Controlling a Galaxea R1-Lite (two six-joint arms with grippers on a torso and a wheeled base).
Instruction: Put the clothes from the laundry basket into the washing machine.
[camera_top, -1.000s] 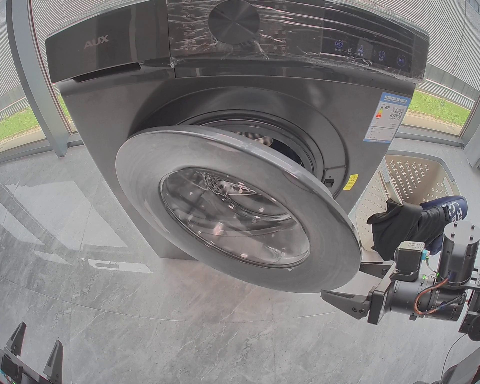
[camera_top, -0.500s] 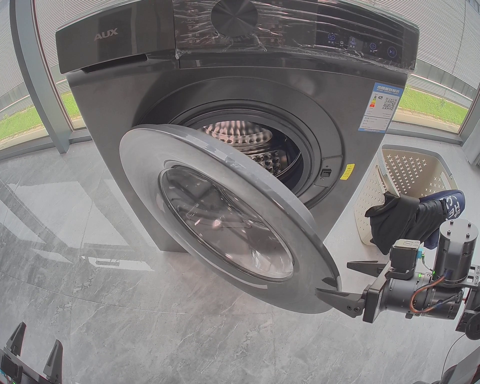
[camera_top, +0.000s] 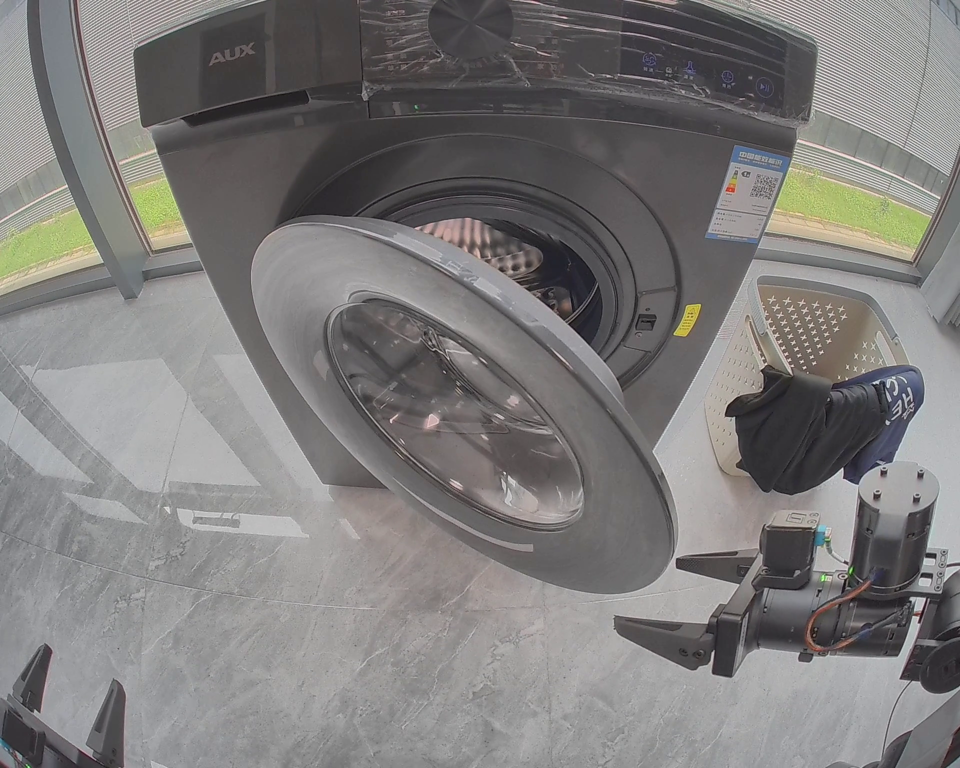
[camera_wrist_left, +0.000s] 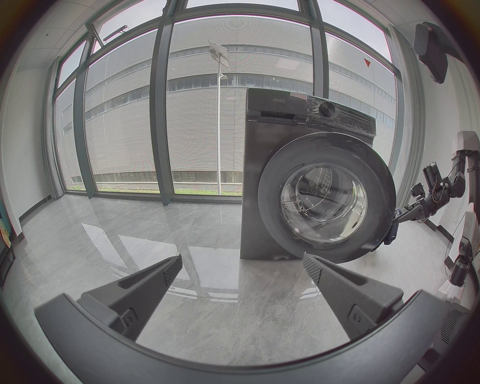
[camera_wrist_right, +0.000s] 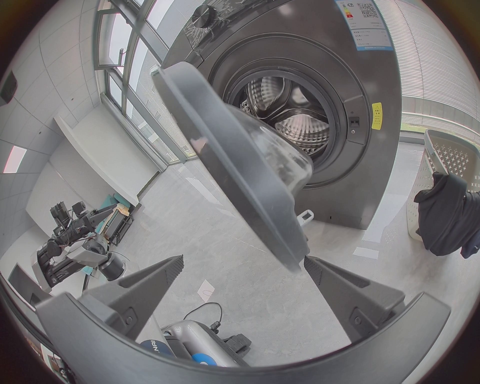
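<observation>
**The clothes are off to my right, behind where my right gripper points**

My right gripper (camera_top: 652, 594) hangs low in front of the washing machine (camera_top: 240, 210), with its fingers spread wide and nothing between them. It points toward my left, at the free edge of the door (camera_top: 610, 500). The tips are just beside that edge, and from the head view they look apart from it. The door stands open, so the drum (camera_top: 505, 250) is exposed.

What I have to pick up lies the other way. The laundry basket (camera_top: 830, 293) sits on the floor (camera_top: 300, 620) to the right of the machine, farther out than my wrist. A dark garment (camera_top: 800, 430) is draped over its near rim and hangs down the outside. A blue garment (camera_top: 898, 395) lies just beside it on the right, touching it. The draped fold runs along the rim, roughly crosswise to the line of my fingers.

My left gripper (camera_top: 76, 674) is also open and empty. It is low at my far left, well apart from the basket, with the open door between them. I judge the right arm to be the nearer one by far. It would have to turn away from the door and toward the basket before it could close on the dark garment.
</observation>
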